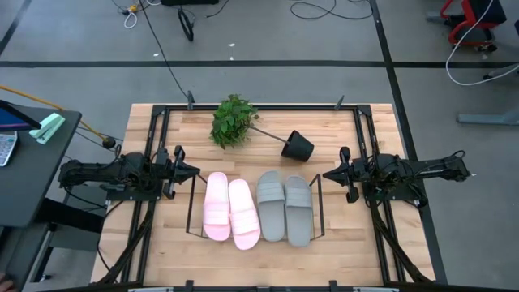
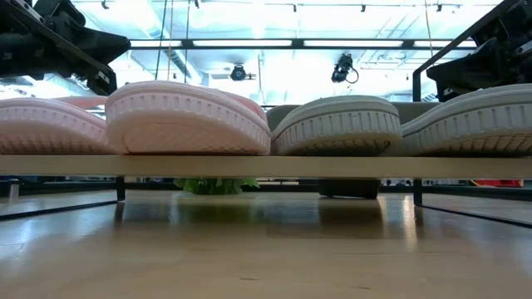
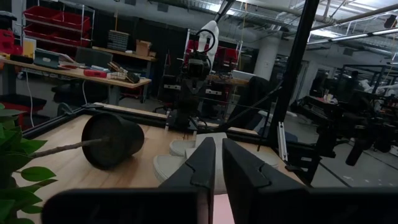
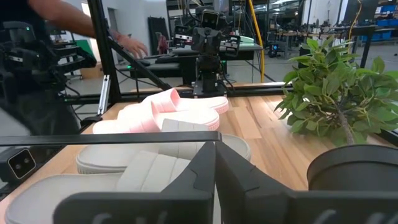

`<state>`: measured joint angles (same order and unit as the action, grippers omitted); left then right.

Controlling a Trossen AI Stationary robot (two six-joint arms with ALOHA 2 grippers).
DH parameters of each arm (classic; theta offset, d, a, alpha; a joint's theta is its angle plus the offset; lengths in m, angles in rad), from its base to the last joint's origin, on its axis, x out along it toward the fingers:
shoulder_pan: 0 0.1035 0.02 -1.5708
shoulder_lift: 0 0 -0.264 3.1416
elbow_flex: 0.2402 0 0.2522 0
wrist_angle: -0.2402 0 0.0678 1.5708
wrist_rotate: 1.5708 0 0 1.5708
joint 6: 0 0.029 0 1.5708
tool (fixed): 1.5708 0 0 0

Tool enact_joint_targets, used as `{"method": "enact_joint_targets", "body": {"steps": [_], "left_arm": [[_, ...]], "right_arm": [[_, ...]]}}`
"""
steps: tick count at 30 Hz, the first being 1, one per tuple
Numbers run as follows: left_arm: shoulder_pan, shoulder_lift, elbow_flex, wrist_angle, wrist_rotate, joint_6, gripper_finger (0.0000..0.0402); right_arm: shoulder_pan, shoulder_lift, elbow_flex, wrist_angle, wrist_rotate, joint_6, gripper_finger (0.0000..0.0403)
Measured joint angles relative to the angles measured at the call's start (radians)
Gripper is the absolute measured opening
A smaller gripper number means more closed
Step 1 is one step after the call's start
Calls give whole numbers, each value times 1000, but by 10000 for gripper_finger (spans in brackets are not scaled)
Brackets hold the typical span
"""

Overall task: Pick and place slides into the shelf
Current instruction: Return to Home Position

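Two light pink slides [image 1: 216, 207] [image 1: 243, 212] and two grey-green slides [image 1: 271, 206] [image 1: 298, 210] lie side by side, soles down, inside the black wire shelf [image 1: 192, 207] at the table's middle. In the low view their ends [image 2: 187, 116] [image 2: 341, 124] show in a row on the shelf's level bar. My left gripper [image 1: 195, 172] [image 3: 219, 146] hovers shut just left of the shelf's far left corner. My right gripper [image 1: 327, 173] [image 4: 216, 152] hovers shut just right of its far right corner. Neither touches anything.
A green plant [image 1: 233, 122] in a black pot [image 1: 298, 146] lies tipped on its side behind the shelf, near the table's far edge. Black rails [image 1: 154, 162] run along the table's edges. A person's hand [image 4: 134, 43] shows beyond the table's left side.
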<state>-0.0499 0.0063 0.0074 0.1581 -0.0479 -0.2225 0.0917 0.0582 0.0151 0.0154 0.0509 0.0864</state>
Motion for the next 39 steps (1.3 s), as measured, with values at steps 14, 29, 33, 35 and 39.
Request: {"method": "enact_joint_targets", "body": {"steps": [14, 29, 33, 35, 39], "left_arm": [[0, 0, 0, 0, 0, 0, 20], [0, 0, 0, 0, 0, 0, 30], [0, 0, 0, 0, 0, 0, 22], [0, 0, 0, 0, 0, 0, 20], [0, 0, 0, 0, 0, 0, 19]], "right_arm": [[0, 0, 0, 0, 0, 0, 16], [0, 0, 0, 0, 0, 0, 16], [0, 0, 0, 0, 0, 0, 16], [0, 0, 0, 0, 0, 0, 16], [0, 0, 0, 0, 0, 0, 16]]}}
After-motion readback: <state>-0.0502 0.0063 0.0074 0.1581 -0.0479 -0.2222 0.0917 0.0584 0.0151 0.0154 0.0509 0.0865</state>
